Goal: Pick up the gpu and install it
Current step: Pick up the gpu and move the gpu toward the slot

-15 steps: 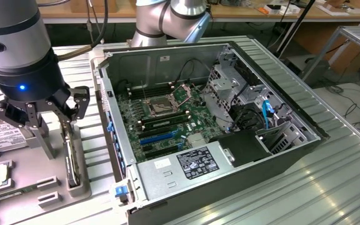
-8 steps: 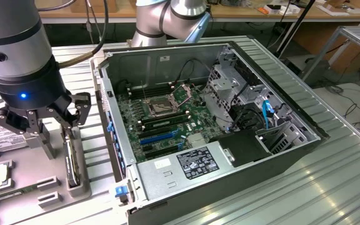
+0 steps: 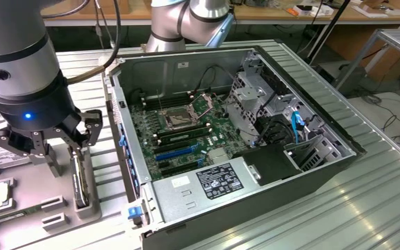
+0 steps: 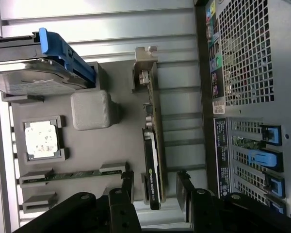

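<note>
**GPU PICK-UP STATION: GRIPPER OPEN OVER CARD**

1. The ribbed metal table point(image 3: 366, 208) carries all the equipment.

2. The computer case point(image 3: 304, 94) lies on its side with the side panel off. The motherboard point(image 3: 186, 130) and the power supply point(image 3: 210, 182) are exposed. The blue expansion slots point(image 3: 175, 151) on the board are unoccupied.

3. The arm point(image 3: 19, 67) stands above the grey parts tray point(image 3: 26, 203), at the exterior view's left of the case.

4. The gpu point(image 4: 154, 145) is not installed. It stands on its long edge in a slotted holder on the tray, beside the rear panel of the case. Its silver bracket point(image 4: 146, 63) is at the end away from the gripper.

5. The gripper point(image 4: 155, 191) hangs directly over the card. Its jaws are partly open. In the wrist view one of the fingers point(image 4: 185, 187) sits on each side of the near end of the card, with a visible gap on both sides. Nothing is clamped, and no contact with the card is visible.

6. Other parts on the tray:
   - a hard drive point(image 4: 29, 77) with a blue carrier;
   - a processor point(image 4: 41, 140) in a square recess;
   - a memory stick point(image 4: 72, 174) standing on its long edge near the gripper.
</note>
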Robot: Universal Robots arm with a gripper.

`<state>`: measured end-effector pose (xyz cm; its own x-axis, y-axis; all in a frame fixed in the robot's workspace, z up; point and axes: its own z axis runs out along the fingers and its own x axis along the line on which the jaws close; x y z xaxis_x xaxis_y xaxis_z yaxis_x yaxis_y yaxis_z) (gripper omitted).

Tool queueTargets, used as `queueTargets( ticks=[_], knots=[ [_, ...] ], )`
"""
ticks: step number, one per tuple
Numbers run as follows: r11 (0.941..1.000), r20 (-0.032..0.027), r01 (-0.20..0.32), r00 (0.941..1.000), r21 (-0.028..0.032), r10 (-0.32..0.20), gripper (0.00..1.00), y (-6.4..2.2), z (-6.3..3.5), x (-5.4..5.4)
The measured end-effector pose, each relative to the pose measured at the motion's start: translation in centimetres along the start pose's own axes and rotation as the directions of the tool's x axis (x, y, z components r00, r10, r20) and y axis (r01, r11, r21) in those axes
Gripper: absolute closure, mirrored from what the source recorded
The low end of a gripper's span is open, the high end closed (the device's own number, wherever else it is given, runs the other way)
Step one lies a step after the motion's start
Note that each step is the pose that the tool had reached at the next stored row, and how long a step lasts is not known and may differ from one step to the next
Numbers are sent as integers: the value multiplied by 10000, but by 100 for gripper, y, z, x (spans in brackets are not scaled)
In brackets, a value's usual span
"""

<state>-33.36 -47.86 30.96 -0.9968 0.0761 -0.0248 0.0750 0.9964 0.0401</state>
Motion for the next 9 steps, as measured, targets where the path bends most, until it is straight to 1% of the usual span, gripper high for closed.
queueTargets(
  ticks=[2, 5, 9],
  knots=[
    [10000, 1, -1, 10000, 0, 1, 52, -16, 28, 0],
    [10000, -1, 0, 10000, 1, 0, 52, -22, 95, 1],
    [10000, 0, -1, 10000, 1, 1, 52, -24, 153, 3]
  ],
)
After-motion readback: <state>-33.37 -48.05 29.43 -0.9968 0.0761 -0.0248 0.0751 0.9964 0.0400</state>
